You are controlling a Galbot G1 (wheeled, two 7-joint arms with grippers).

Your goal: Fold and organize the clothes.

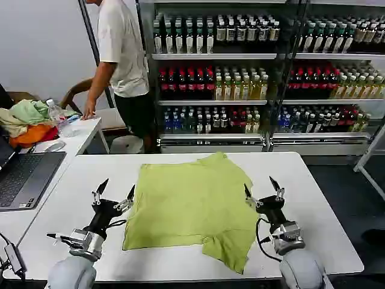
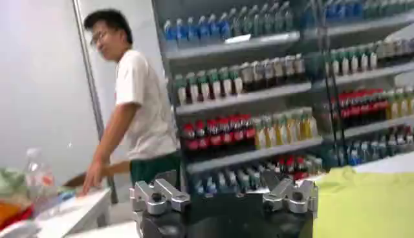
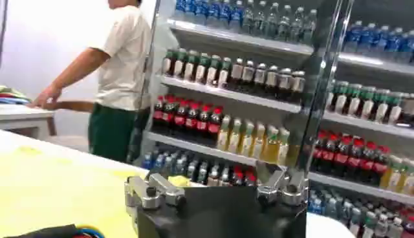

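Lime T-shirt [image 1: 192, 201] between both open pincers

The T-shirt [image 1: 192, 205] is soft, matt cotton-like cloth, lightly creased. The table [image 1: 313, 198] is smooth, white and faintly sheened, probably laminate. Both the left gripper [image 1: 113, 192] and right gripper [image 1: 263, 189] look matt black plastic with dull silver metal joints. The bottles [image 1: 204, 78] are glossy plastic on grey metal shelves [image 1: 213, 56].

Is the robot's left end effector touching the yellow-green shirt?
Apart. In the head view the open left end effector stands over bare white table, beside the shirt's edge.
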